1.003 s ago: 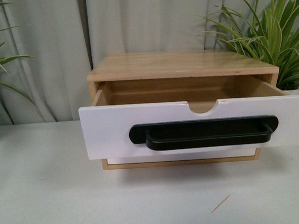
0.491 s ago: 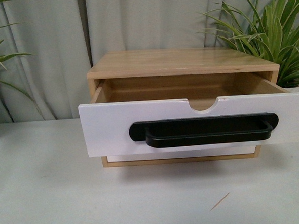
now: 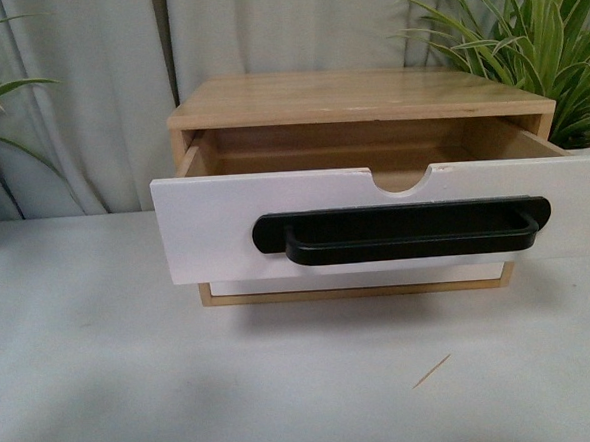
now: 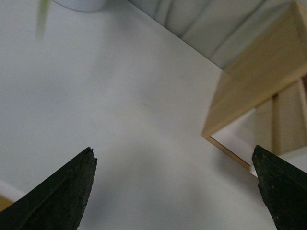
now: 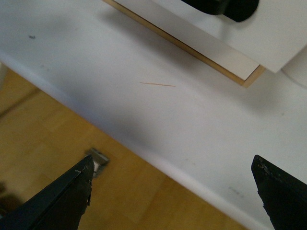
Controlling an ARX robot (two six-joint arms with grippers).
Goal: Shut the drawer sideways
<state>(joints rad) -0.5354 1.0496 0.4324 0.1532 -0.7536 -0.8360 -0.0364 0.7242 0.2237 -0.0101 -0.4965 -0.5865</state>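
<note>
— Where is the drawer?
— The drawer point(image 3: 215, 231) stands pulled out of the wooden cabinet point(image 3: 358, 97) on the white table point(image 3: 114, 372). Its white front faces the front camera, with the black bar handle point(image 3: 406, 232) across it and the half-round notch point(image 3: 403, 180) in its top edge. Under it shows a strip of a plain white drawer front point(image 3: 359, 279).
— And the jaws?
— Both pairs stand wide apart with nothing between them. The left gripper point(image 4: 173, 153) hangs over bare tabletop, with the cabinet's corner ahead, off towards one finger. The right gripper point(image 5: 172, 160) hangs over the table's near edge, with the wooden floor point(image 5: 57, 143) below. The drawer's front and the handle's end lie well ahead of its tips, untouched.
— Anything else about?
— A thin stick point(image 3: 431, 371) lies in front of the cabinet, and leafy plants point(image 3: 540, 46) stand behind it.
</note>
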